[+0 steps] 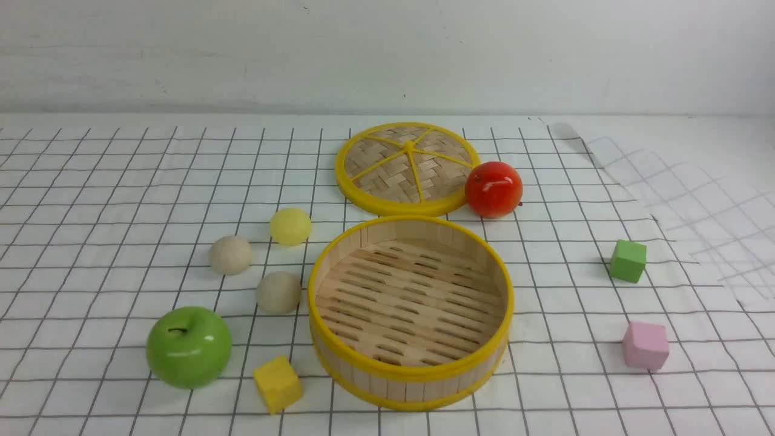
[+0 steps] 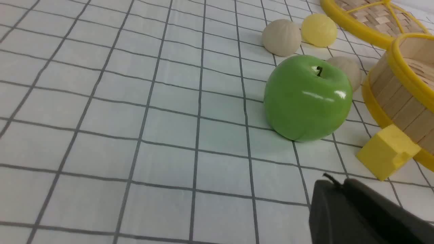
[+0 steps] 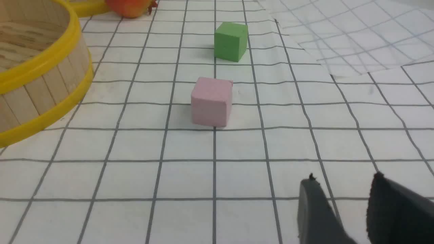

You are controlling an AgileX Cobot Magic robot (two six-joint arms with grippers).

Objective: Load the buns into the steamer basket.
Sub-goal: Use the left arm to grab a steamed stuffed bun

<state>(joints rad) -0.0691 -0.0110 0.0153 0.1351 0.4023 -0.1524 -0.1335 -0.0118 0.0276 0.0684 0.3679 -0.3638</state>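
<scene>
Three buns [image 2: 281,37] beyond apple [image 2: 307,98], clear of left jaws.

I see the buns [image 1: 278,292] as matt and smooth. The steamer basket [image 1: 387,387] is pale bare wood slats with shiny yellow rims; the lid [image 1: 399,175] is woven bamboo strip. The green apple [image 1: 189,346] and red fruit [image 1: 493,189] are glossy. The yellow cube [image 1: 277,384], green cube [image 1: 628,261] and pink cube [image 1: 646,345] look matt. The checked sheet [image 1: 91,181] is matt and creased.
</scene>
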